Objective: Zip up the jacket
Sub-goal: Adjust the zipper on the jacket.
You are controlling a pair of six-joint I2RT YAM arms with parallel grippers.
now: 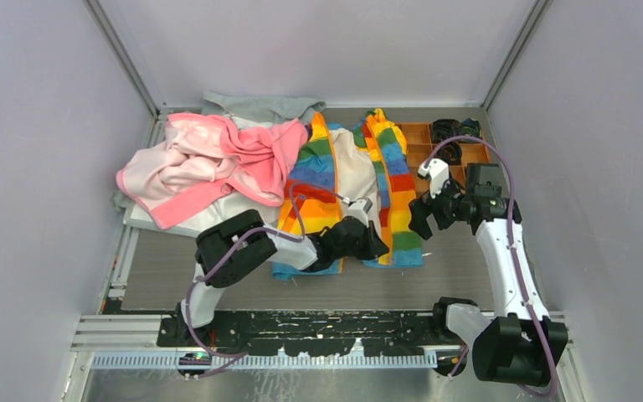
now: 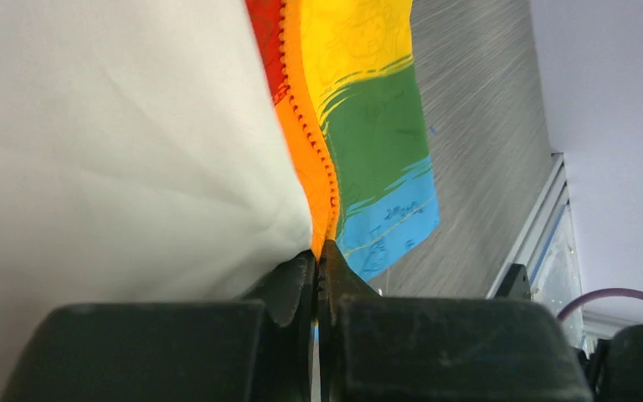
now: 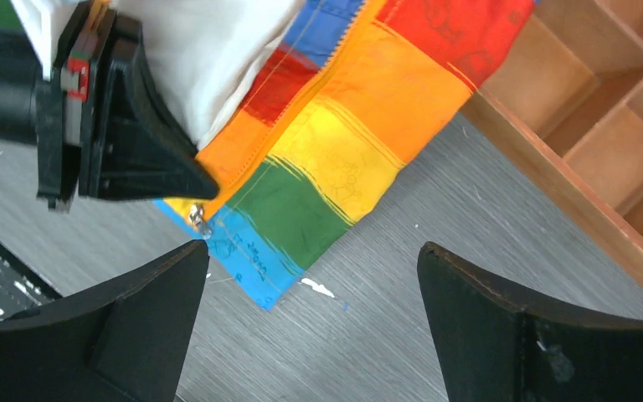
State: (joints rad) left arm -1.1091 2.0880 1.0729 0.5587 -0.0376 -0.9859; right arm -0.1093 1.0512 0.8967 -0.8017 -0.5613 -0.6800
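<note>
Grey table [image 1: 469, 272]: left pincer [image 2: 318, 264] clamps the orange zipper [image 2: 311, 167] of the rainbow-striped soft jacket [image 1: 395, 180]; right pincer [image 3: 314, 251], spread wide, next needs the apparent slider [image 3: 198, 220].

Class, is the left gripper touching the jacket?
Touching. The left wrist view shows the left gripper pinched shut on the jacket at its orange zipper edge.

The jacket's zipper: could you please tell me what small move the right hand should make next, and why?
Probably lower the open right hand toward the small metal zipper piece at the blue hem of the jacket. The left hand is shut on the orange zipper edge there, while the right hand hovers above, holding nothing.
</note>
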